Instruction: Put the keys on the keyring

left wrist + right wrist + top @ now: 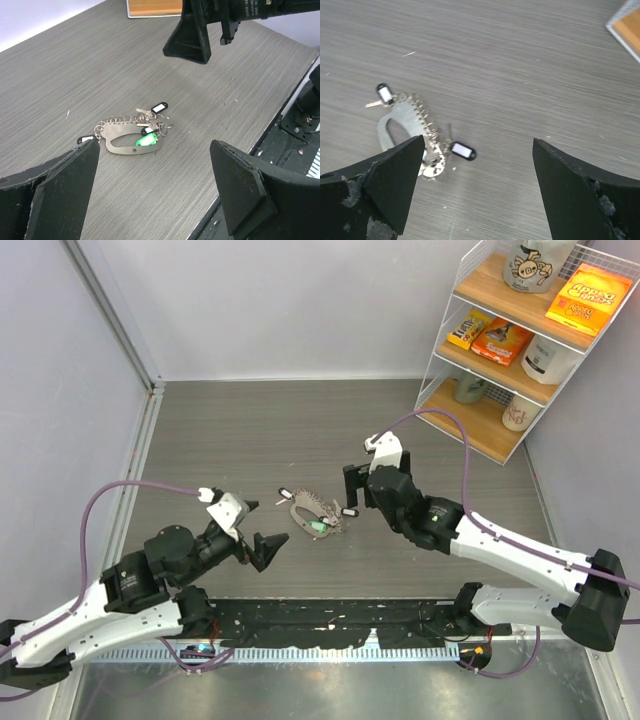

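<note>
The keyring (312, 512) lies flat on the grey table between my two arms. It is a silvery oval loop (125, 140) with a row of small rings along one edge and a bright green piece (147, 140). Keys with dark, white-labelled heads lie at its ends: one (159, 107) on the right arm's side, another (85, 139) by my left finger. In the right wrist view these keys (461, 150) (383, 93) flank the keyring (400, 117). My left gripper (155, 190) is open and empty, just short of the keyring. My right gripper (477, 170) hangs open above the keyring's right end.
A white wire shelf (520, 340) with boxes, jars and mugs stands at the back right; its wooden bottom board (627, 27) shows in the right wrist view. Grey walls close the left and back. A black base rail (330, 625) runs along the near edge.
</note>
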Motion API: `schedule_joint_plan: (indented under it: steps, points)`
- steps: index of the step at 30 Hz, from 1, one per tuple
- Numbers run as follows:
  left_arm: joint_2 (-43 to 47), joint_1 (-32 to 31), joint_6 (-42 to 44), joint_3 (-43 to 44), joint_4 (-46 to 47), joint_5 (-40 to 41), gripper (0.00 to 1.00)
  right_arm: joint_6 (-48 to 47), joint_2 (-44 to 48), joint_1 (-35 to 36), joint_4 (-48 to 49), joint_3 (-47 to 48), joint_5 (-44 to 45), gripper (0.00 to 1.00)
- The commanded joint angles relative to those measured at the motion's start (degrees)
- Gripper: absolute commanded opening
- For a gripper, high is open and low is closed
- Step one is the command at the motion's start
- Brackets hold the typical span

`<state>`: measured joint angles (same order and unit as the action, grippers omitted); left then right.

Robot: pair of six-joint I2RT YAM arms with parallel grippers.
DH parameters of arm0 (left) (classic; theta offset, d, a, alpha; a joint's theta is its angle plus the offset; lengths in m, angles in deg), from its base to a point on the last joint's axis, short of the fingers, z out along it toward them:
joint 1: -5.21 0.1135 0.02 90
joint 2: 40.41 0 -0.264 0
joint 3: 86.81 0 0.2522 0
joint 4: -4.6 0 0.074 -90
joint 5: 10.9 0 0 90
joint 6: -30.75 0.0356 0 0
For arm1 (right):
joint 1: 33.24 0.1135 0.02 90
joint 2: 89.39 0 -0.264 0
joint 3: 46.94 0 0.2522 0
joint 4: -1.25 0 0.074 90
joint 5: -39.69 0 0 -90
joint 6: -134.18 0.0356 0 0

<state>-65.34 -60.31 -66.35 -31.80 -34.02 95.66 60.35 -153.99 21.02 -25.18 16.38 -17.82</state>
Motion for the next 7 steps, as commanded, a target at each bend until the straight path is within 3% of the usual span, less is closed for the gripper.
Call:
schedule_joint_plan:
  steps: [1, 7]
  points:
    - [0.8, 0.0, 0.2, -0.7, 3.9, 2.6, 0.99, 1.9, 2.4, 0.1, -7.0, 4.4, 12.1, 0.95]
    - [0.2, -0.1, 0.6, -0.6, 4.5, 2.8, 1.00, -0.5, 5.4, 0.2, -6.9, 3.4, 11.5, 0.95]
